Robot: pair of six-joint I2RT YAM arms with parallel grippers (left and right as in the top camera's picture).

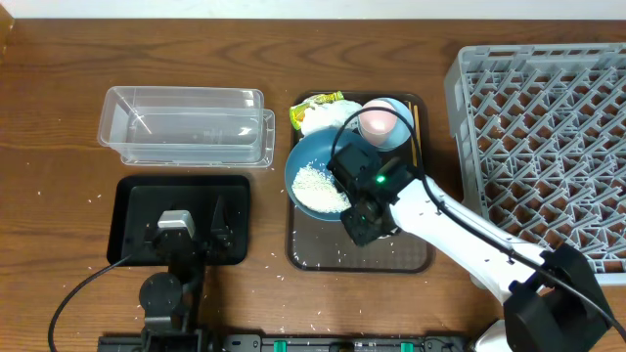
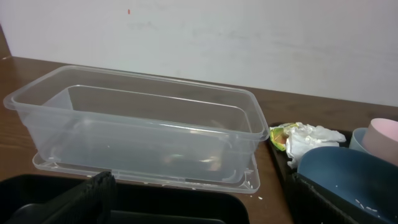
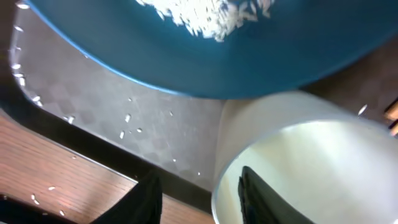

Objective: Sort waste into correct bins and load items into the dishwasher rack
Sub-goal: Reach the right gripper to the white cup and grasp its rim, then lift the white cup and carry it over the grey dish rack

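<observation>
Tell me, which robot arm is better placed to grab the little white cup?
Right: the right gripper straddles the rim of the white cup; the left gripper sits far off over the black tray.

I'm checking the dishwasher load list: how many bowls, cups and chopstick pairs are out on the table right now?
Bowls: 2 (dark-blue bowl, light-blue bowl)
Cups: 2 (pink cup, white cup)
Chopstick pairs: 1 (chopsticks)
Total: 5
</observation>
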